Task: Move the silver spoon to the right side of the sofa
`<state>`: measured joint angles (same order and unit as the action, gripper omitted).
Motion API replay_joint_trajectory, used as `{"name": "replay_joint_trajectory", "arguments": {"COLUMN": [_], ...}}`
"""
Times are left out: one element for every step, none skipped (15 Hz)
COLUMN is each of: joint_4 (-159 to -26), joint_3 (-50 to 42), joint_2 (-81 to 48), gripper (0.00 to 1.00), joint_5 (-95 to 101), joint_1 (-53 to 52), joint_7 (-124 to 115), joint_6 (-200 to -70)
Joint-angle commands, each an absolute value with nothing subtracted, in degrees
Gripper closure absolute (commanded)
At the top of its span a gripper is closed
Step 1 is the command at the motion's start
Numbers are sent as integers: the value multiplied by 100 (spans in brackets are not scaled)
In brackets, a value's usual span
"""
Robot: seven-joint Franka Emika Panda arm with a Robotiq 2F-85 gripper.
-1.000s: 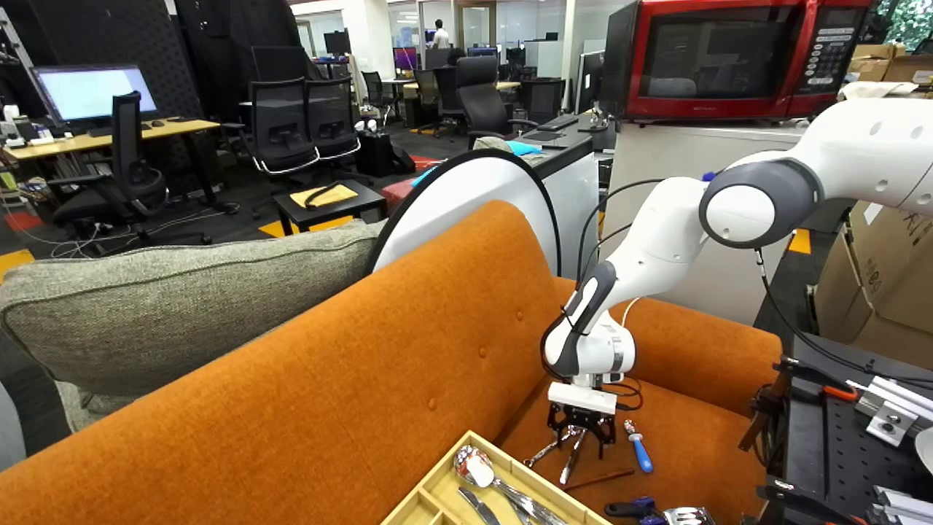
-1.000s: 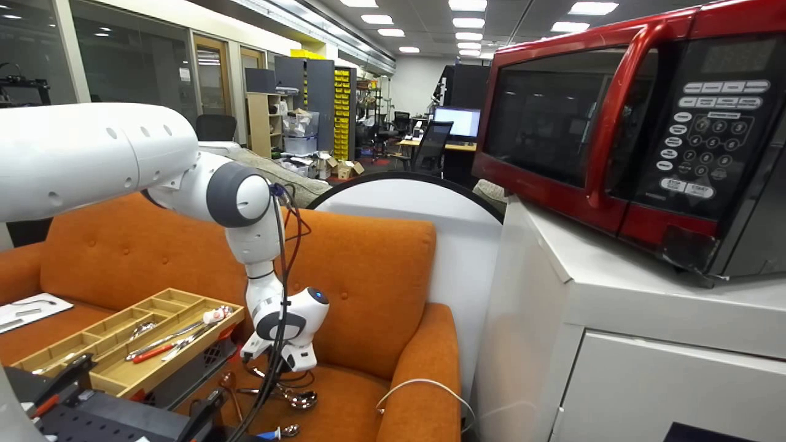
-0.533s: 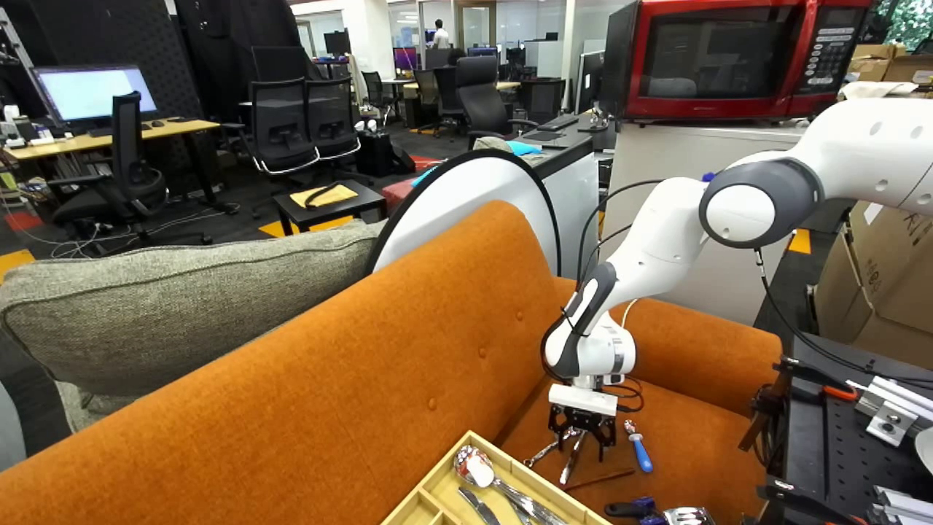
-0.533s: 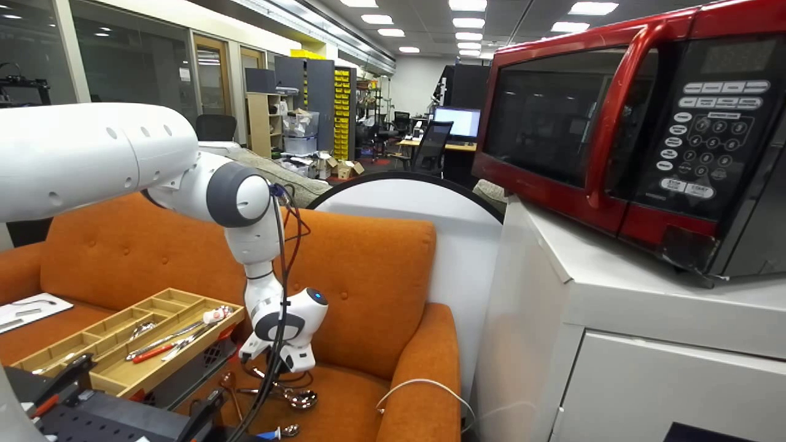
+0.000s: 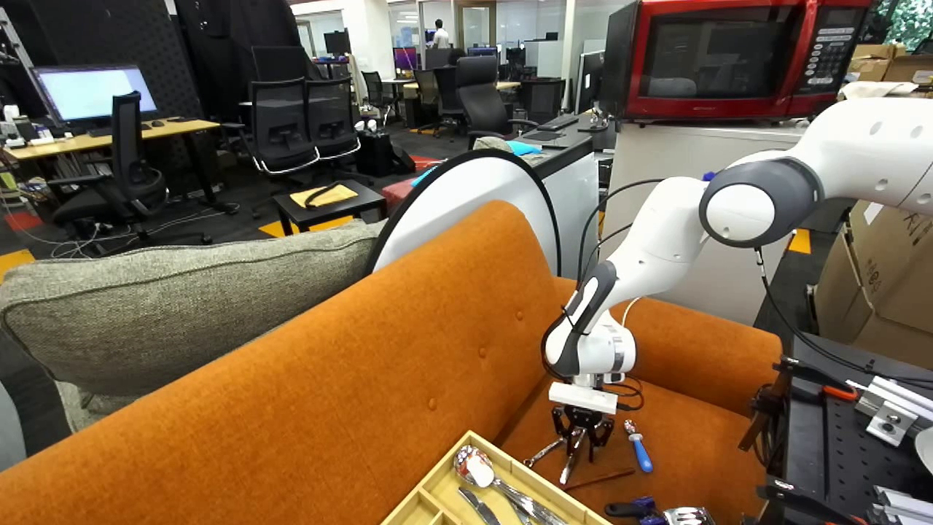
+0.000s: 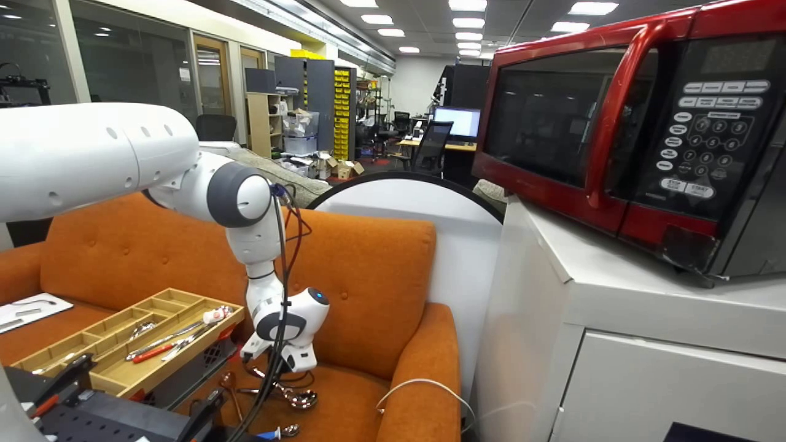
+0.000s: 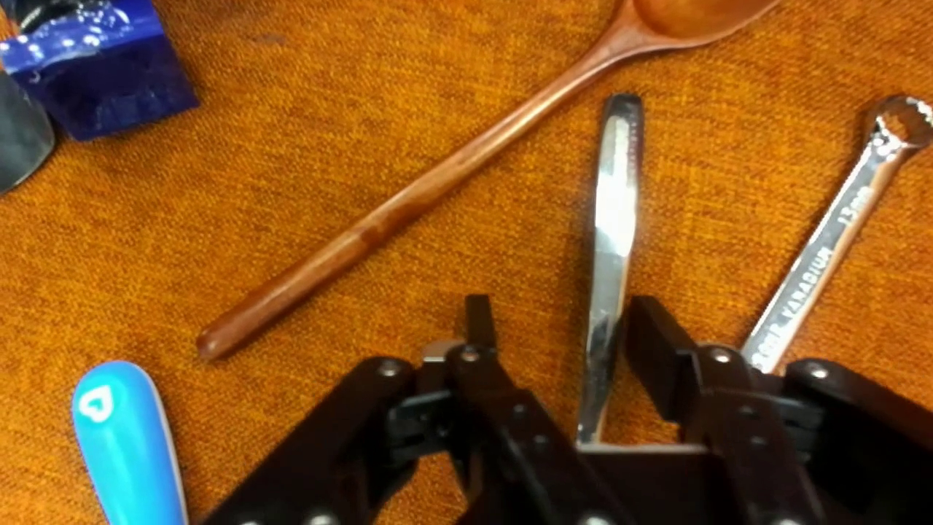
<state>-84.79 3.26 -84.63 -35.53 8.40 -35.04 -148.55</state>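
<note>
On the orange sofa [image 5: 678, 430] lies the silver spoon [image 7: 616, 197]; its handle runs between my fingers in the wrist view, and its bowl is hidden there. A shiny bowl, seemingly this spoon's [image 6: 304, 400], shows on the seat in an exterior view. My gripper [image 7: 557, 321] points down over the spoon with its jaws partly apart. The right-hand finger [image 7: 652, 350] is close beside the handle; touching or not, I cannot tell. Bare cushion shows between the handle and the left-hand finger [image 7: 479, 321]. Also in an exterior view, the gripper [image 5: 582, 443] is low over the seat.
Nearby on the seat lie a wooden spoon [image 7: 430, 186], a wrench [image 7: 816, 262], a blue-handled utensil [image 7: 131, 452] and a dark blue object [image 7: 109, 80]. A wooden cutlery tray [image 5: 539, 477] stands alongside. The sofa's armrest [image 6: 424, 368] bounds the seat.
My gripper's fingers have drawn closer together around the spoon's handle. The arm has stayed nearly still, and the objects on the sofa have not visibly moved.
</note>
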Motion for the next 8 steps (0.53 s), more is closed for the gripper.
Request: {"name": "replay_joint_trajectory", "arguments": {"joint_4": [-8464, -8462, -8457, -8453, -8448, -8444, -8441, -8442], "joint_3": [346, 345, 348, 352, 355, 357, 363, 352], "joint_2": [-8463, -8463, -8463, -8462, -8462, -8462, -8461, -8461], "gripper": [81, 87, 95, 99, 100, 100, 97, 97], "joint_5": [-3625, -3621, -3613, -3607, -3600, -3591, -3592, -3586], "joint_1": [899, 892, 890, 891, 889, 892, 900, 889], "joint_7": [-3428, -3428, -3418, -3408, -3394, -3372, -3353, -3345], "joint_6": [-14742, -14741, -14729, -14715, -14710, -14703, -14706, -14727]}}
